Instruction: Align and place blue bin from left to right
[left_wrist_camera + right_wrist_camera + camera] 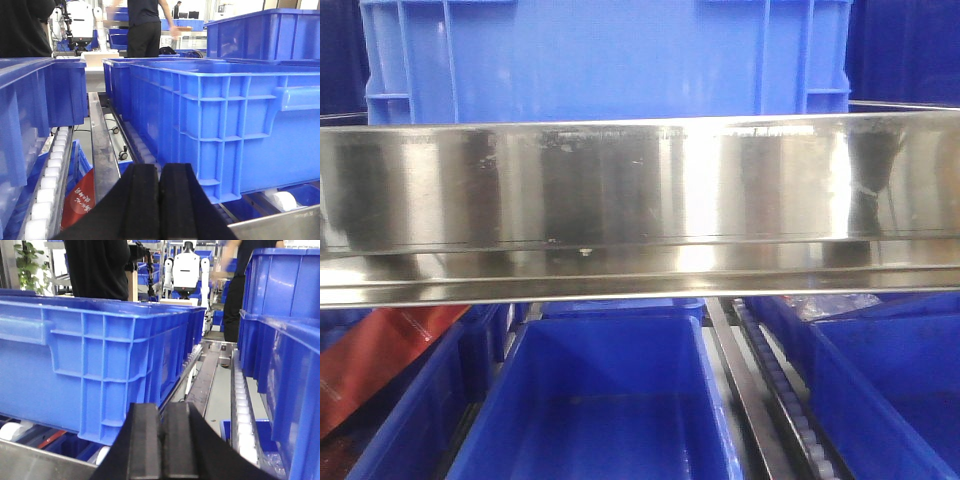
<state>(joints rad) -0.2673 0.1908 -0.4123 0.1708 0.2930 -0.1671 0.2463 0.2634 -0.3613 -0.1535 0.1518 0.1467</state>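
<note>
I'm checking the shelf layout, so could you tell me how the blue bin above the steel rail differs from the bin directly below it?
The blue bin is paler, shown side-on with ribbed corners; the lower bin is deeper royal blue, seen from above with its inside open and empty. The first sits behind the steel rail, the second beneath it. Both are plastic.

roller tracks (50,175) and metal rails (102,150) between rows | shiny steel beam (640,205) across front | potted plant (30,265) far left | people (145,27) standing behind, blurred | possibly desks with monitors (189,15) at back

Blue bin (605,60) light blue, ribbed; rail (640,200) shiny silver; L pincer (159,210) black.
</note>
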